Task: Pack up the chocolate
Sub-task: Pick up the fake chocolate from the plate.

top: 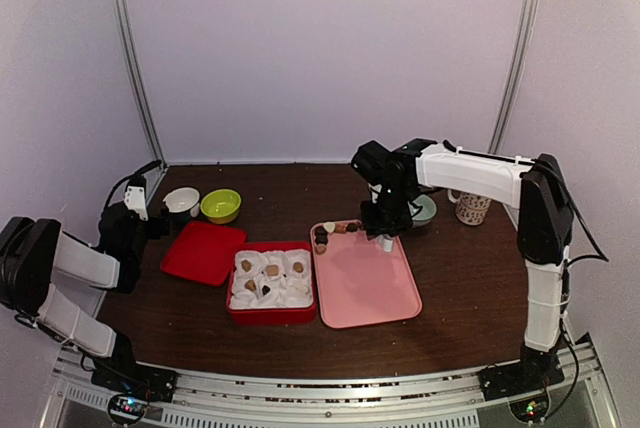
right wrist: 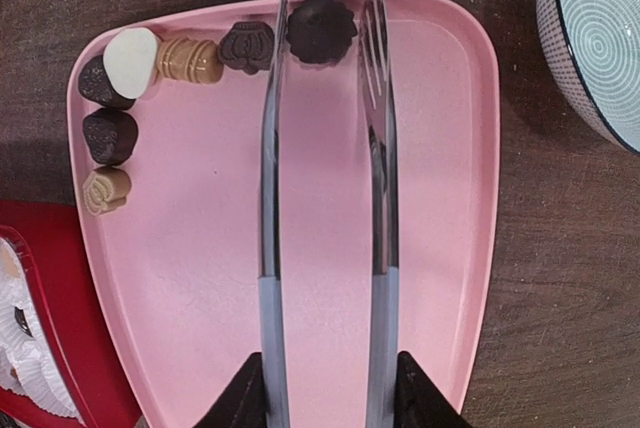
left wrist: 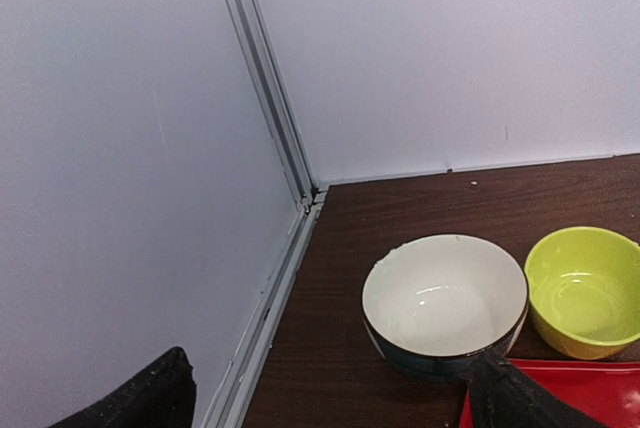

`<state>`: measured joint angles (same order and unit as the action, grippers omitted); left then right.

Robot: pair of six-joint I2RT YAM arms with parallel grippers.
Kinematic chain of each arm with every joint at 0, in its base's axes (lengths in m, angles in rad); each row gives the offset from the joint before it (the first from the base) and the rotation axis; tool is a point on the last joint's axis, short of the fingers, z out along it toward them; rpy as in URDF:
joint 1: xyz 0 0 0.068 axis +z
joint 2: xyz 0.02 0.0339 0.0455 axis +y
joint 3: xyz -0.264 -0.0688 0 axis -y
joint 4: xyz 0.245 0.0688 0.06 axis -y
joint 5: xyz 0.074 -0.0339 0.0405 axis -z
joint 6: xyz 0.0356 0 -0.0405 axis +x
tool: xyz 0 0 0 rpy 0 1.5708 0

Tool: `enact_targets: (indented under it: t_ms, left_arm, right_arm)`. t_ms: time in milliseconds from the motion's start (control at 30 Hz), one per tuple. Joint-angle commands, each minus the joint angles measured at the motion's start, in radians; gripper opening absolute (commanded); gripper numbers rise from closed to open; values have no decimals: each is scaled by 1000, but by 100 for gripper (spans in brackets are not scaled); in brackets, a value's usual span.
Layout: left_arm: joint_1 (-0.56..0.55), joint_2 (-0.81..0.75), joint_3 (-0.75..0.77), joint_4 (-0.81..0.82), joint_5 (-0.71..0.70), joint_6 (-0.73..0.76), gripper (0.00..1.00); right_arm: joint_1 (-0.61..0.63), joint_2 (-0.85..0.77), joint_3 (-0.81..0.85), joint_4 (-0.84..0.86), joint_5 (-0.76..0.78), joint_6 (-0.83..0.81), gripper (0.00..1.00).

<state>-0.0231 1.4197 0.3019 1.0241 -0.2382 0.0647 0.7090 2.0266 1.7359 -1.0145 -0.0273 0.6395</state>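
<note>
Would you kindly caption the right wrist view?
Metal tongs straddle a dark chocolate on the pink tray.

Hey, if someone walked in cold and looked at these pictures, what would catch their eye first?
Most likely the right gripper holding long metal tongs over the pink tray, tips either side of a dark piece of the chocolate lined up along the tray's far-left corner. Next, just left of the tray, the red box of white paper cups, a few with a piece inside.
</note>
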Motion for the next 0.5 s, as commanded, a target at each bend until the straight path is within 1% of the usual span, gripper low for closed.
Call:
enact_targets:
  t_ms: [0,300,467]
  left_arm:
    - [5,8,0,51,12,-9,98]
    - [6,8,0,51,13,-9,98]
    - [7,7,-1,51,14,-10,98]
  right_arm:
    - [1,16,45,-60,51,-7,35]
    - [4,-3,69,-92,80,-20,30]
    - [11,-59,60,-55,13,-71,28]
